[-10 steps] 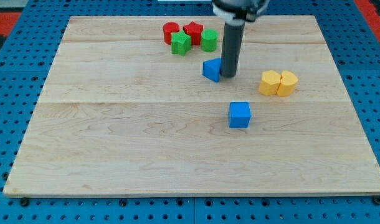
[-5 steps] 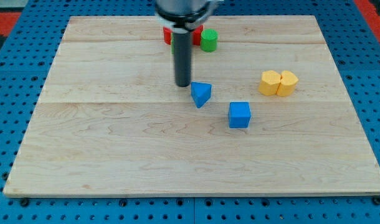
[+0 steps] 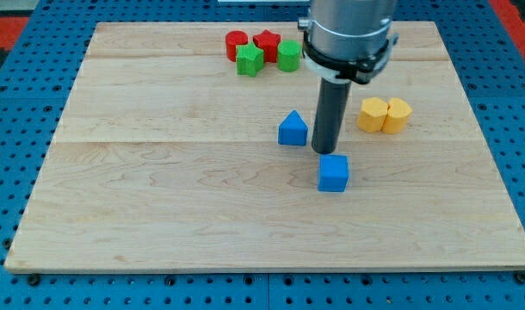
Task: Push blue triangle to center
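Note:
The blue triangle [image 3: 293, 129] sits a little above the middle of the wooden board [image 3: 159, 198], point upward. My tip [image 3: 326, 151] is on the board just to the view's right of the triangle, with a small gap between them. The tip is also just above the blue cube [image 3: 333, 173], which lies to the view's lower right of the triangle. The rod rises from the tip to the arm's grey collar at the view's top.
Two yellow blocks [image 3: 384, 114] stand side by side at the view's right. A cluster at the view's top holds a red cylinder [image 3: 236, 43], a red star [image 3: 266, 41], a green block [image 3: 250, 60] and a green cylinder [image 3: 288, 56].
My tip swung from the triangle's right side to its upper left, then back to its right. The triangle slid down, turned, and now stands point up. The blue cube shifted slightly.

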